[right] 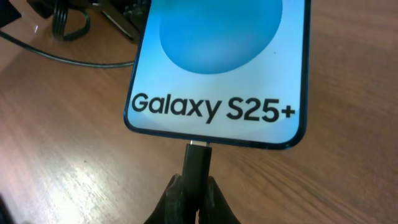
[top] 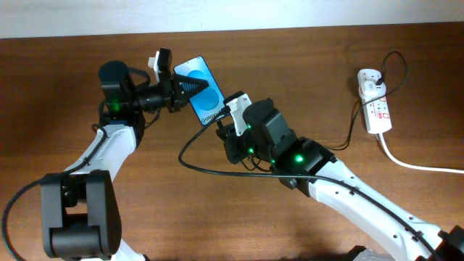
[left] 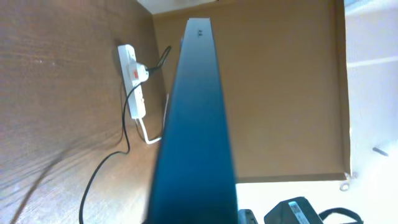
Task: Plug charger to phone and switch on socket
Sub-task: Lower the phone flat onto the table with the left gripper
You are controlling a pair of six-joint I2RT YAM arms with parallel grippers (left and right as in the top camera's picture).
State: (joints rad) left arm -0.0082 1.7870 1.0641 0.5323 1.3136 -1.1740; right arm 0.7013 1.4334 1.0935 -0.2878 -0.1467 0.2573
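— What does the right pincer (right: 198,185) hold?
— The charger (right: 199,163). Its black plug tip is pinched between two dark fingers (right: 175,200), pointing up the frame.
— And the phone (right: 217,68)?
— Just above, with a bright blue screen and a white band reading "Galaxy S25+". The tip meets the middle of its lower edge; whether it is fully seated, I cannot tell.
— Anything else?
— A brown wooden tabletop (right: 62,155), and a thin black cable (right: 74,60) at upper left.
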